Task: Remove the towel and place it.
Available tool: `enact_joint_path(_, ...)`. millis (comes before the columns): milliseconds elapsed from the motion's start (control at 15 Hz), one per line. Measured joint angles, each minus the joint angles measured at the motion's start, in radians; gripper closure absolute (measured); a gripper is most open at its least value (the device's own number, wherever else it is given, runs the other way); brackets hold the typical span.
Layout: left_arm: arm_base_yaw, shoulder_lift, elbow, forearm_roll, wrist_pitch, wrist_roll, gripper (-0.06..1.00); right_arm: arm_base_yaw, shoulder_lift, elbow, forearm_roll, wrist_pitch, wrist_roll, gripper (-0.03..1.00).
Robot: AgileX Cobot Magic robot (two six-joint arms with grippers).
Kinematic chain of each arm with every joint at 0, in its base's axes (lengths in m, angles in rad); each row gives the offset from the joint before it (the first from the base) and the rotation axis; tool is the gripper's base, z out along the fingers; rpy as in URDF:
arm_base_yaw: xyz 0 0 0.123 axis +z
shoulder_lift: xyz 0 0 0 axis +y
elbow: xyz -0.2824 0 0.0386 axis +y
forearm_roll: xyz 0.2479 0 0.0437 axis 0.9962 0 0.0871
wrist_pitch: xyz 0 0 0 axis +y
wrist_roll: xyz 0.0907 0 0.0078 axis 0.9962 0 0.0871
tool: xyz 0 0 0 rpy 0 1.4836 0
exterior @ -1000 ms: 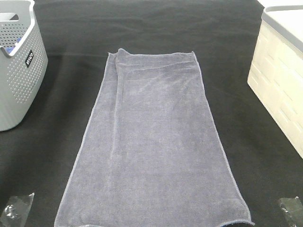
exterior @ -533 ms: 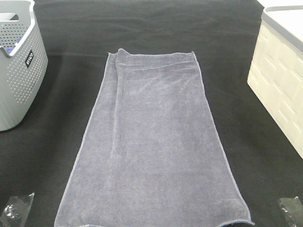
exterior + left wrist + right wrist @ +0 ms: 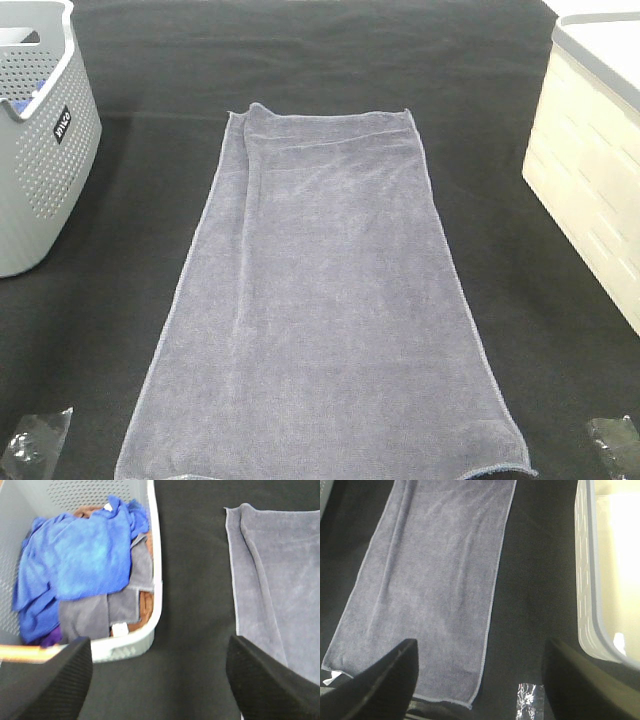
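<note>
The towel [image 3: 320,310] lies flat lengthwise on the middle of the cloth [image 3: 330,60]. A basket [image 3: 40,130] holding a heap of laundry [image 3: 85,575] stands to its left, a bin [image 3: 595,170] to its right, both well apart from it.

Laundry-sorting bench: black cloth [image 3: 330,60], baskets [image 3: 40,150]

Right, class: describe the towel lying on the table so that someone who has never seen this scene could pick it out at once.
Start at the black table cloth, with a grey perforated basket at its left and a cream bin at its right. Between them lies the towel, spread flat. It is long, greyish-lavender with stitched hems, unlike the crumpled blue cloth inside the basket.
</note>
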Motion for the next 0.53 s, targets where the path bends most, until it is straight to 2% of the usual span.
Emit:
enact_joint_path(267,0.0,-0.326,0.232,0.074,-0.009,-0.003,0.24,0.0,-0.234,0.174,-0.002,0.0,0.001,0.28)
enact_joint_path(533,0.0,-0.59,0.393,0.08,0.008,-0.004,0.24,0.0,-0.485,0.357,-0.005,0.001,0.0,0.28)
